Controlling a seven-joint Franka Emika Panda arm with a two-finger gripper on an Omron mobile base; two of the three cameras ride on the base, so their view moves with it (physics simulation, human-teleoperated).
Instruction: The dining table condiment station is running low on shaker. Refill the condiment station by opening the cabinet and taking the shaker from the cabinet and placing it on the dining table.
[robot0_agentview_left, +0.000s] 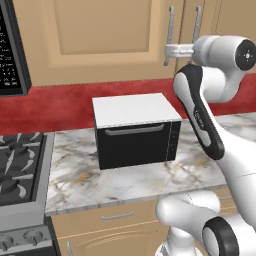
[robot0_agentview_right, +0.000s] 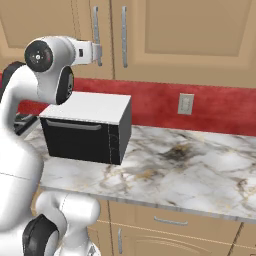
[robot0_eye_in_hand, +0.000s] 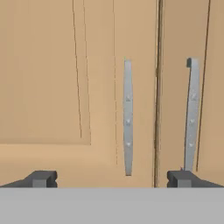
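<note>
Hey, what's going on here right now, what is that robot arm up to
The arm is reaching up toward the wall cabinet, whose door is closed. Its gripper is open and faces a wide door's handle, which sits between the fingertips in the hand view; nothing is gripped yet. Another wide door with its own handle is just beside it. Below, an oven sits on the marble counter. So it looks like it is lining up to pull the cabinet open.

The cabinet (robot0_agentview_left: 100, 30) door — top and left side — runs off frame.
</note>
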